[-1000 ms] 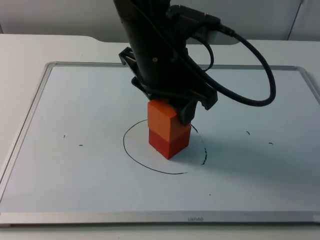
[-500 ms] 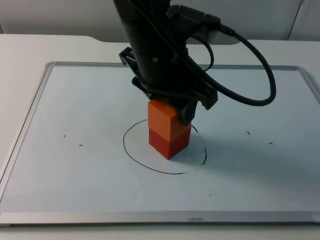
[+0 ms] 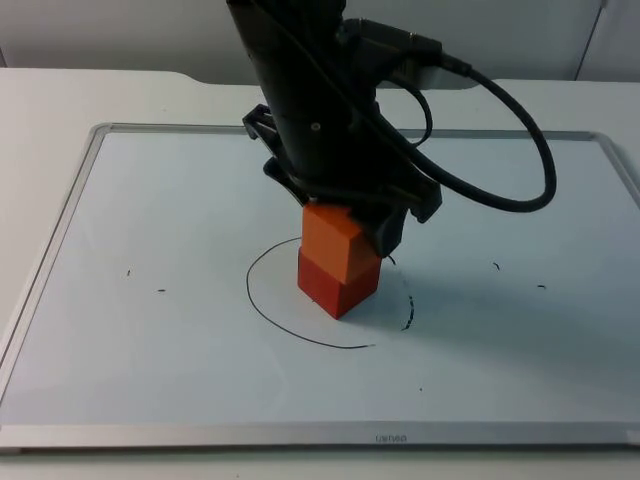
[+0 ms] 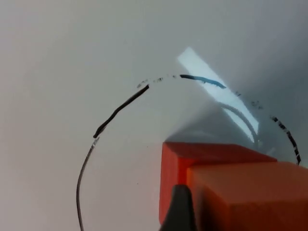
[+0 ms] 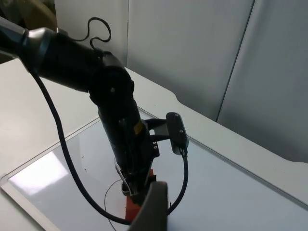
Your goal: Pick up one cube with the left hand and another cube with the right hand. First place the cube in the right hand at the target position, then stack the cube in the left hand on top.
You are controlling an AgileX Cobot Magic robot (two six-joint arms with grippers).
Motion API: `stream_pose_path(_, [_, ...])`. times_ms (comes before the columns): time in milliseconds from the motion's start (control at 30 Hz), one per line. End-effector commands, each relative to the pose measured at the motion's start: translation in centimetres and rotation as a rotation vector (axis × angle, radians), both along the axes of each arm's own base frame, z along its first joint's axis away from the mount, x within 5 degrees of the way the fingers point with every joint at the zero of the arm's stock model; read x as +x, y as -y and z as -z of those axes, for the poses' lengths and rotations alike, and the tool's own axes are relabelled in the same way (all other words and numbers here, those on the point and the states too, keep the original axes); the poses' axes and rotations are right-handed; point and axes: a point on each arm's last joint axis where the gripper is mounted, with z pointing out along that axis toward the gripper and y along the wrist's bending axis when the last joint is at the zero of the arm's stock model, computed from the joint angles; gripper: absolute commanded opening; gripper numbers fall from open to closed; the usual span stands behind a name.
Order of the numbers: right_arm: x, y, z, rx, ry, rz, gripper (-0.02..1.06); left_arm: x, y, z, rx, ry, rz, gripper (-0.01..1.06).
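Observation:
A red cube [image 3: 340,287] stands inside a pen-drawn circle [image 3: 262,312] at the middle of the whiteboard. An orange cube [image 3: 333,238] rests on top of it, slightly tilted and nearly centred. My left gripper [image 3: 345,225] comes down from above and is shut on the orange cube. In the left wrist view a black fingertip [image 4: 179,209] presses the side of the orange cube [image 4: 250,197], with the red cube [image 4: 174,163] beneath. My right gripper [image 5: 150,207] waits high up and off to the side, looking down at the left arm [image 5: 115,120] and the stack [image 5: 131,208].
The whiteboard's metal frame [image 3: 90,180] borders the work area. Small pen marks [image 3: 160,291] lie left of the circle, and others [image 3: 495,266] lie right of it. A thick black cable [image 3: 520,150] loops out to the right of the left arm.
The left gripper and the orange cube have shifted slightly right and lower onto the red cube. The orange cube now sits a little tilted.

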Motion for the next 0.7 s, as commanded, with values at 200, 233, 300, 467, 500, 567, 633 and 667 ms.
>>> stream_pose_path(200, [0.0,0.1,0.1,0.0,0.008,0.003,0.8,0.0,0.5,-2.6,-0.032,0.029,0.008,0.66])
stream_pose_path(233, [0.0,0.1,0.1,0.0,0.008,0.003,0.8,0.1,0.5,-3.5,-0.04,0.037,0.011,0.66])
stream_pose_path(300, [0.0,0.1,0.1,-0.002,0.01,0.003,0.8,0.1,0.6,-5.5,-0.057,0.055,0.017,0.66])
stream_pose_path(467, [0.0,0.1,0.0,-0.004,0.018,0.0,0.8,-0.5,0.3,-11.8,-0.112,0.123,0.036,0.66])
stream_pose_path(500, [0.0,0.1,0.0,-0.004,0.018,0.0,0.8,-0.5,0.3,-11.8,-0.112,0.123,0.036,0.66])
stream_pose_path(567, [0.0,0.1,0.0,-0.015,0.037,-0.008,0.8,-1.2,-0.2,-14.9,-0.139,0.151,0.045,0.66])
stream_pose_path(633, [0.0,0.0,-0.1,-0.017,0.052,-0.012,0.8,-1.8,-0.6,-16.7,-0.157,0.168,0.049,0.66])
stream_pose_path(667, [0.1,0.0,-0.3,-0.01,0.074,-0.016,0.8,-3.0,-1.3,-19.3,-0.189,0.21,0.057,0.66])
